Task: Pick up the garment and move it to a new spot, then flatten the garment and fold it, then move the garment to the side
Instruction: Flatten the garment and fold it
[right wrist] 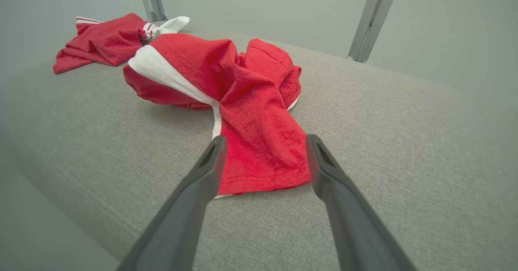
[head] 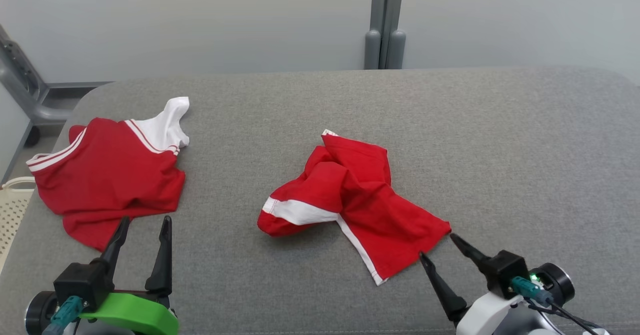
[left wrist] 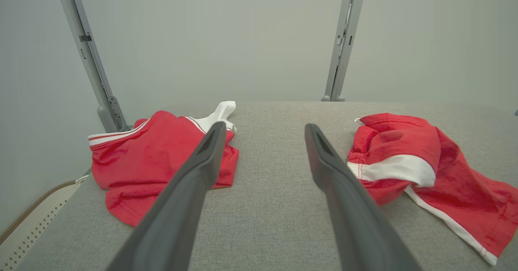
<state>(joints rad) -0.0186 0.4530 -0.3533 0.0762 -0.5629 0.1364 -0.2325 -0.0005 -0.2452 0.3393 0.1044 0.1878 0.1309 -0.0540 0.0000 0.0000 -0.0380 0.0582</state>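
Starting at the left: a pale perforated basket (head: 11, 210) pokes out past the left edge of the grey padded worktop (head: 525, 150). Just inside that edge, toward the far-left corner, a red and white shirt (head: 107, 175) lies fairly flat. My guess is it's parked there to stay out of the way, so it isn't the one being worked on right now.

The left gripper (head: 145, 220) hovers at the near edge, tips over that shirt's near hem in the head view. Its fingers are spread wide with nothing between them. Its own wrist view looks at the bare strip between the two garments, so to me it's just on standby, not going for a grab.

Then the actual job, I think: the crumpled garment (head: 350, 195), red with white trim, bunched up around the middle of the worktop. One loose flap trails toward the near edge.

The right gripper (head: 438, 246) is at the end of that flap, jaws wide apart and empty. In its wrist view the hem lies flat on the worktop right between the two fingers. That makes sense, since it's the flattest, easiest bit to pinch, while the lump behind it is a mess of layers. Nothing is lifted yet. The grey stretch toward the right edge looks like the obvious new spot.
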